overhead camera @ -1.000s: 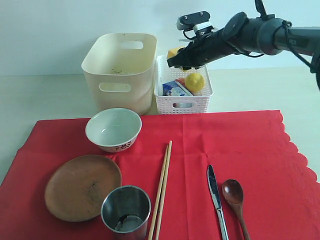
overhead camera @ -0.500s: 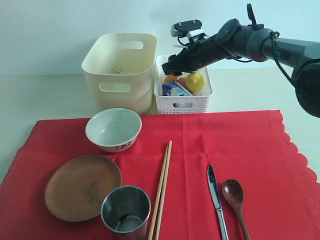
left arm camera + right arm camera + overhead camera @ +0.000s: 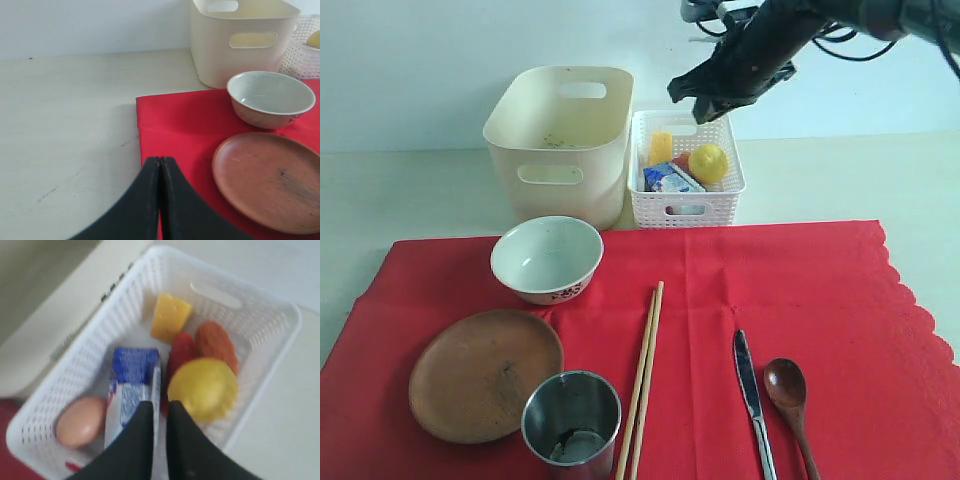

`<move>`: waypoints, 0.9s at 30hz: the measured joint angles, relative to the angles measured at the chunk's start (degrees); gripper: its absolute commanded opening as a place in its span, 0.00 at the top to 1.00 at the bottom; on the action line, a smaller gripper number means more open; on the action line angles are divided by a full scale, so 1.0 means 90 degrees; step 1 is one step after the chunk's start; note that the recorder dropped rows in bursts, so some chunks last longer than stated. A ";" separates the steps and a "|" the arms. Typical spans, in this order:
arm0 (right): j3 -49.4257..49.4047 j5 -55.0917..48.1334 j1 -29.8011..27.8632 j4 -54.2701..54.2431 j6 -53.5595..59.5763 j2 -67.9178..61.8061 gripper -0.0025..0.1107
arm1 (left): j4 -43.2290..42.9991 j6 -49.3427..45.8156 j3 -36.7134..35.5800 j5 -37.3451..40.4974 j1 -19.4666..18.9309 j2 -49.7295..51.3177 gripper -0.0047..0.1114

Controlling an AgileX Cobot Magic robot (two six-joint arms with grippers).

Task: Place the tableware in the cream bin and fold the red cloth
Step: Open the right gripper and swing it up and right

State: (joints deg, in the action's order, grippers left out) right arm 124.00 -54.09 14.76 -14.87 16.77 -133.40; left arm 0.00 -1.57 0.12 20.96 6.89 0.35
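The red cloth (image 3: 810, 290) covers the front of the table. On it lie a pale bowl (image 3: 547, 258), a brown plate (image 3: 485, 373), a steel cup (image 3: 572, 415), wooden chopsticks (image 3: 645, 375), a metal knife (image 3: 752, 395) and a dark wooden spoon (image 3: 788, 392). Behind the bowl stands the cream bin (image 3: 560, 140), with none of the tableware in it. My right gripper (image 3: 698, 100) hovers above the white basket, its jaws barely apart and empty (image 3: 160, 404). My left gripper (image 3: 160, 159) is shut and empty, over the left edge of the cloth (image 3: 170, 120) beside the plate (image 3: 270, 180).
The white lattice basket (image 3: 685, 207) next to the cream bin holds a cheese wedge (image 3: 170, 316), a lemon (image 3: 202, 388), an egg (image 3: 80, 421), a blue carton (image 3: 131, 385) and red pieces. Bare pale table (image 3: 65, 125) lies left of the cloth.
The right arm has risen from inside the basket to above its rim. The cheese wedge now lies in the basket. The right jaws have narrowed. The tableware has not moved.
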 measured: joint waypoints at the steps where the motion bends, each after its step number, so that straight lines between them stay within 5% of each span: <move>1: 0.0000 -0.0287 0.0000 0.0203 -0.0111 0.0136 0.98 | 0.0000 0.0000 0.0000 0.0000 0.0000 0.0000 0.96; 6: 0.0000 -0.1531 0.0000 0.0845 -0.0371 0.0757 0.98 | 0.0000 0.0000 0.0000 0.0000 0.0000 0.0000 0.96; 12: -0.0193 -0.1715 0.0000 0.0575 -0.0684 0.1495 0.98 | 0.0000 0.0000 0.0000 0.0000 0.0000 0.0000 0.96; 27: -0.4209 -0.0866 0.0000 0.0231 -0.0208 0.4174 0.98 | 0.0000 0.0000 0.0000 0.0000 0.0000 0.0000 0.96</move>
State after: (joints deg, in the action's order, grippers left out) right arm 86.12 -61.88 14.76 -12.79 14.90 -95.84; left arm 0.00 -1.57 0.12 20.96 6.89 0.35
